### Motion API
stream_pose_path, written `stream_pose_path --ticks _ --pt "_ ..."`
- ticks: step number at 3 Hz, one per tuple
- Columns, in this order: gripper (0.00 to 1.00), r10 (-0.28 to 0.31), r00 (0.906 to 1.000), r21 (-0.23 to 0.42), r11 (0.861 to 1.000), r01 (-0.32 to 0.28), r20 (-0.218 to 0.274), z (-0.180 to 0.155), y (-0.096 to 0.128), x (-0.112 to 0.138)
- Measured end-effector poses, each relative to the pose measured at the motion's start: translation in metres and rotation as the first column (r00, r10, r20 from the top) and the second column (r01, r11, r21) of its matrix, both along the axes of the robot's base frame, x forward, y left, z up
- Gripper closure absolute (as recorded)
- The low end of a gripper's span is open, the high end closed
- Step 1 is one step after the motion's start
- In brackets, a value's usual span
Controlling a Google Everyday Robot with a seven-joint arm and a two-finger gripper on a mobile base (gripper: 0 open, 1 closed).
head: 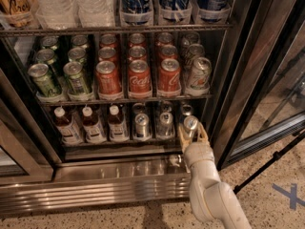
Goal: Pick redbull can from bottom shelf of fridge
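Arm angled up from near right, pincer (192, 129) clamped on slim can (190, 123), fridge (143, 171) bottom shelf, can upright, top up.

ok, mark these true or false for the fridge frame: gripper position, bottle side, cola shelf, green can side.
1. The gripper is at the right end of the fridge's bottom shelf, with a finger on either side of the redbull can. True.
2. The brown bottles stand at the right end of the bottom shelf. False: they are at its left end.
3. The red cola cans sit on the shelf just above the bottom one. True.
4. The green cans are to the right of the red cola cans. False: they are to their left.
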State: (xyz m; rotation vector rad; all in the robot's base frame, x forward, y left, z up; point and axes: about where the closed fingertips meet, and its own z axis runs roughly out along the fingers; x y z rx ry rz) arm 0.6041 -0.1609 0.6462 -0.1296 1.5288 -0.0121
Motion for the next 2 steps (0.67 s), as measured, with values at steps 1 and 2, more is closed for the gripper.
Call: stream_pose_path --ticks 1,2 --pt "1.00 0.052 0.9984 0.010 0.999 -0.052 -0.025 -0.022 -0.002 -0.036" --pt "1.00 0.058 0.9979 0.000 0.998 -0.058 -0.027 -0.023 -0.003 -0.046"
